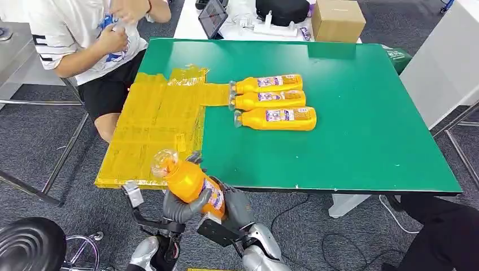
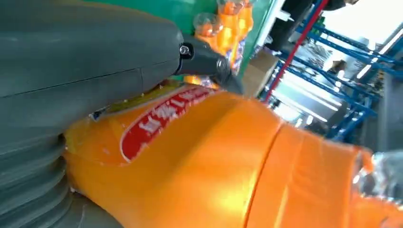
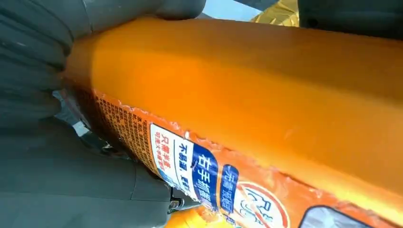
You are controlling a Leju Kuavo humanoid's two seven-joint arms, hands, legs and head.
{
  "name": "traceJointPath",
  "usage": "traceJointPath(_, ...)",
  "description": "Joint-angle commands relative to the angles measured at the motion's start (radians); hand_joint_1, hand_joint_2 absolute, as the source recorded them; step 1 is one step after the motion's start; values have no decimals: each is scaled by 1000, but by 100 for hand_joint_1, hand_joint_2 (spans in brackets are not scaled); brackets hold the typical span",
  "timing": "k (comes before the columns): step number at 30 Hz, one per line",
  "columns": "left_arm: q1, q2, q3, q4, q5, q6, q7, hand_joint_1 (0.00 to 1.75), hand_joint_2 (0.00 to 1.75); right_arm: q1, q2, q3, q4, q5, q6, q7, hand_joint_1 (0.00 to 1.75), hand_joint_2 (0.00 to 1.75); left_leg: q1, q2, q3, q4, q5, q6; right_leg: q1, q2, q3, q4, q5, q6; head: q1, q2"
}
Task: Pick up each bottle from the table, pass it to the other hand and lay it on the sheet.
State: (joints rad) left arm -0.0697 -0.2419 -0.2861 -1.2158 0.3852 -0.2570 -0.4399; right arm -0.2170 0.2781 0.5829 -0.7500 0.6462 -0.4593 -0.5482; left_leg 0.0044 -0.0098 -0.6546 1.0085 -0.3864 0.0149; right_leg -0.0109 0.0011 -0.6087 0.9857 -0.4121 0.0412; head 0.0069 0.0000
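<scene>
Both robot hands, left robot hand (image 1: 179,208) and right robot hand (image 1: 237,208), clasp the full orange bottle (image 1: 189,182) low in the frame, likely heavy and slick, so keep your hold on its labelled belly.

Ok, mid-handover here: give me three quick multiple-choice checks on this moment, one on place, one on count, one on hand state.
1. Where is the held bottle?
A. Flat on the yellow sheet
B. In the air at the table's near edge, by the sheet's corner
C. On the cardboard box

2. How many bottles lie on the green table?
A. Three
B. One
C. Five

3. What are the robot hands doing?
A. Both open, apart
B. Both on the held bottle
C. Left robot hand pressing the sheet

Answers: 1 B, the head view shows it raised beside the yellow sheet. 2 A, three bottles lie side by side. 3 B, the left robot hand and right robot hand both wrap it.
</scene>
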Motion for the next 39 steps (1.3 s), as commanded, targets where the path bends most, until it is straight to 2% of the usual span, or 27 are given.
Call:
traceJointPath(1, -56, -16, -78, -4, 83, -125, 38, 175, 175, 2, 1, 114, 80, 10, 27, -13, 175, 175, 1, -3, 4, 1, -2, -1, 1, -4, 6, 0, -3, -1, 0, 0)
traceJointPath(4, -60, -13, -90, -1, 71, -135, 32, 175, 175, -8, 2, 97, 69, 4, 18, -6, 175, 175, 1, -2, 4, 1, -2, -1, 1, -3, 6, 0, -3, -1, 0, 0)
traceJointPath(5, -61, -11, -91, -7, 60, -132, 24, 175, 175, -8, 4, 83, 58, -3, 5, -6, 119, 175, 1, -2, 2, 1, -1, 0, 1, -3, 3, 0, -2, -1, 0, 0)
traceJointPath(8, -63, -11, -90, -8, 60, -132, 24, 175, 175, -12, 4, 83, 56, -3, 7, -6, 119, 175, 1, -3, 3, 2, -2, -1, 1, -4, 5, 1, -3, -1, 0, 0)
traceJointPath(9, -63, -11, -90, -8, 60, -132, 24, 175, 175, -12, 4, 83, 56, -3, 7, -6, 77, 175, 1, -3, 1, 1, -1, 0, 1, -3, 3, 1, -2, -1, 0, 0)
traceJointPath(10, -65, -9, -87, -15, 43, -116, 15, 175, 175, -4, 6, 67, 40, -16, -8, -10, 0, 175, 1, -3, 3, 2, -2, -1, 1, -4, 5, 1, -3, -1, 0, 0)
traceJointPath(11, -67, -10, -81, -20, 31, -100, 8, 175, 175, 0, 6, 54, 24, -31, -3, -14, 0, 175, 1, -2, 2, 1, -2, 0, 1, -3, 4, 1, -2, -1, 0, 0)
traceJointPath(12, -76, -5, -74, -30, -11, -59, -9, 175, 175, 1, 4, 39, 7, -47, 2, -10, 0, 0, 1, -3, 2, 1, -1, 0, 1, -4, 3, 0, -2, -1, 0, 0)
traceJointPath(16, -139, -1, -10, -49, -126, 99, -60, 175, 175, 40, -27, -39, -169, -166, 72, -30, 0, 0, 1, -4, 0, 1, 0, 0, 1, -4, 1, 1, -1, -1, 0, 0)
traceJointPath(17, -173, 0, 18, -48, -162, 168, -83, 175, 175, 48, -38, -56, -223, -196, 87, -39, 0, 0, 2, -4, 5, 4, -4, -1, 2, -6, 7, 2, -4, -2, 0, 0)
traceJointPath(18, -212, 8, 44, -40, -183, 208, -90, 175, 175, 59, -52, -68, -285, -216, 108, -34, 0, 0, 1, -5, -1, 2, 0, 0, 1, -5, 2, 1, -1, -1, 0, 0)
traceJointPath(19, -223, 11, 50, -37, -179, 209, -81, 175, 175, 60, -58, -68, -301, -216, 117, -24, 0, 0, 1, -5, 1, 3, -1, -1, 2, -6, 3, 2, -2, -2, 0, 0)
traceJointPath(22, -230, 7, 63, -30, -185, 221, -82, 175, 175, 67, -59, -73, -317, -219, 121, -22, 0, 0, 1, -1, 1, 1, 0, -1, 1, -3, 2, 0, 1, -3, 0, 0)
traceJointPath(24, -291, 25, 109, 12, -249, 334, -112, 175, 175, 84, -66, -101, -400, -265, 108, -63, 0, 0, 1, -1, 6, 1, -2, -1, 1, -3, 7, 0, -1, -4, 0, 0)
traceJointPath(25, -324, 33, 142, 41, -264, 374, -116, 175, 175, 94, -75, -108, -449, -279, 108, -69, 0, 0, 1, -1, 1, 1, 0, 0, 2, -2, 3, 0, 1, -3, 1, 0)
traceJointPath(28, -418, 76, 202, 140, -381, 491, -155, 175, 175, 128, -106, -125, -599, -292, 103, -67, 0, 0, 1, -1, 1, 1, 0, -1, 1, -2, 2, 1, 1, -4, 1, 0)
traceJointPath(31, -428, 81, 213, 152, -378, 489, -156, 175, 175, 133, -111, -128, -619, -293, 103, -66, 0, 0, 0, 0, 5, 1, -1, -1, 1, -1, 6, 1, 0, -4, 0, 0)
traceJointPath(34, -424, 69, 215, 158, -399, 499, -155, 175, 175, 138, -107, -129, -615, -297, 96, -77, 0, 0, 0, 0, 3, 0, 0, 0, 1, -2, 4, 0, 1, -3, 0, 0)
traceJointPath(35, -436, 82, 208, 174, -471, 569, -163, 175, 175, 141, -109, -133, -630, -309, 89, -99, 0, 0, 1, 0, 9, 0, -2, -1, 2, -2, 10, -1, -1, -4, 0, 0)
traceJointPath(36, -468, 101, 212, 228, -566, 646, -165, 175, 175, 150, -110, -146, -674, -344, 84, -122, 0, 0, 0, 1, 4, 0, 0, 0, 1, -1, 5, 0, 1, -3, 0, 0)
traceJointPath(38, -529, 142, 216, 358, -759, 769, -162, 175, 175, 179, -97, -183, -792, -434, 66, -150, 0, 0, 1, 1, 5, 1, -1, -1, 1, -1, 6, 1, 0, -4, 0, 0)
traceJointPath(39, -550, 154, 227, 412, -807, 774, -152, 175, 175, 187, -94, -193, -841, -472, 50, -150, 0, 0, 0, 0, 3, 0, 0, -1, 0, -2, 4, 1, 1, -4, 0, 0)
